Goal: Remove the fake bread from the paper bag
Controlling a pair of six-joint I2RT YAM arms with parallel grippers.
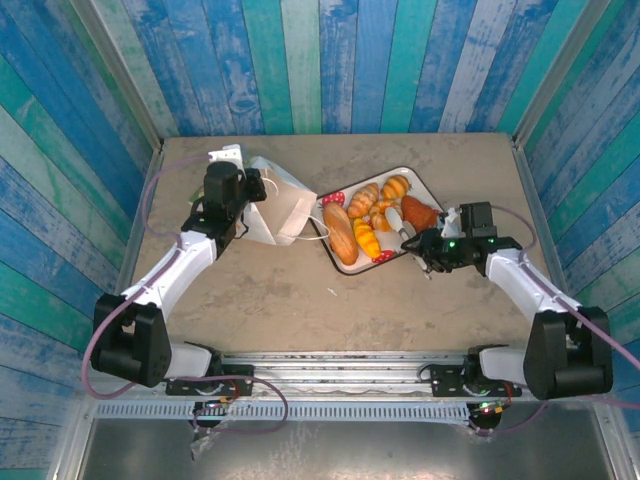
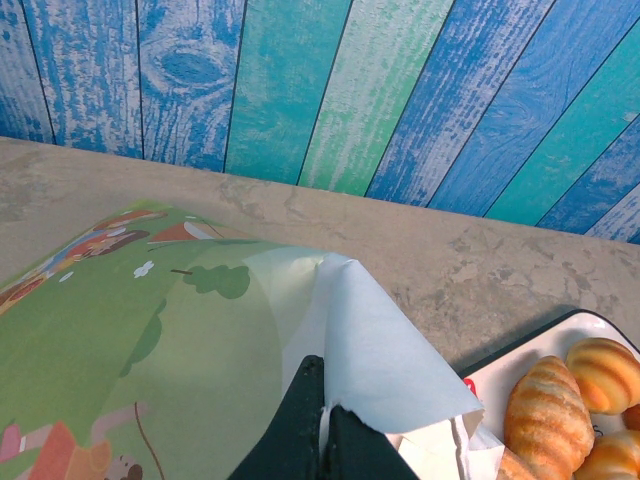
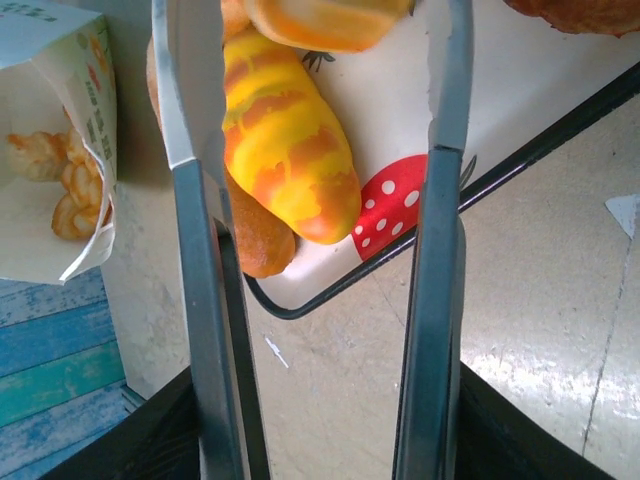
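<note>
- Background: blue and teal plank walls [image 1: 320,60] enclose a tan table [image 1: 300,310].
- Left gripper [image 1: 263,189]: it is positioned toward the far-left part of the table. In the left wrist view its black fingers [image 2: 300,430] are pressed together on a folded edge of the paper bag [image 2: 150,340].
- Paper bag [image 1: 288,207]: it lies tipped on its side, with its mouth touching the left corner of the tray [image 1: 418,178]. In the right wrist view a pale ridged pastry [image 3: 50,180] shows inside the mouth.
- Fake bread on the tray: a tan oblong loaf [image 1: 340,235] lies at the left. Golden-orange croissants [image 1: 365,238] are in the middle, and a reddish-brown roll [image 1: 420,213] is at the right.
- Right gripper [image 1: 425,248]: it is positioned at the near-right edge of the tray. Its fingers [image 3: 195,250] stand wide apart and grip a pair of open grey tongs. One yellow-orange croissant [image 3: 290,150] shows between them on the tray.
</note>
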